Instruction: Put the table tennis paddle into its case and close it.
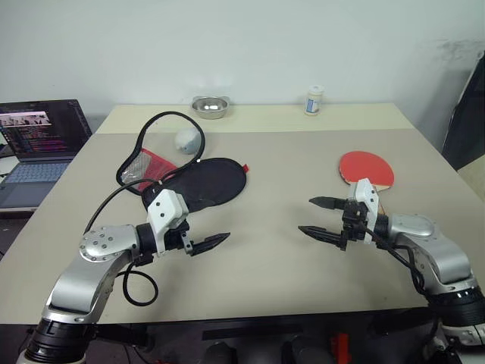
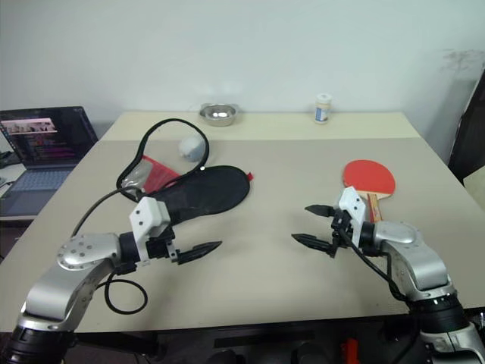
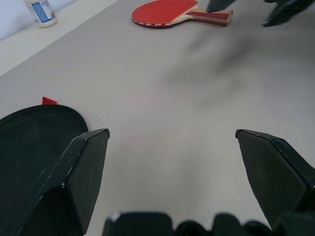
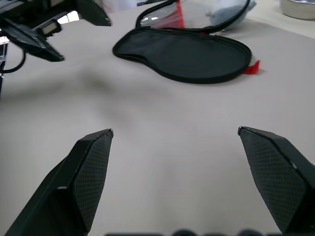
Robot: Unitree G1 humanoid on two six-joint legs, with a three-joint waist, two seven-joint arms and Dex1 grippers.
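Observation:
The table tennis paddle (image 1: 366, 168) lies red face up on the right of the table, its handle partly hidden behind my right gripper (image 1: 306, 215). That gripper hovers open and empty just in front of it. The case (image 1: 201, 183) lies unzipped on the left, black side up, with its red and mesh flap (image 1: 148, 163) folded out behind and a grey round object (image 1: 187, 140) beside it. My left gripper (image 1: 216, 241) is open and empty, just in front of the case. In the wrist views the fingers (image 3: 88, 167) (image 4: 91, 172) stand wide apart, nothing between them.
An open laptop (image 1: 38, 148) sits off the table's left edge. A steel bowl (image 1: 210, 106) and a small white bottle (image 1: 314, 100) stand at the far edge of the table (image 1: 265, 280). A dark object (image 1: 466, 121) stands at the right.

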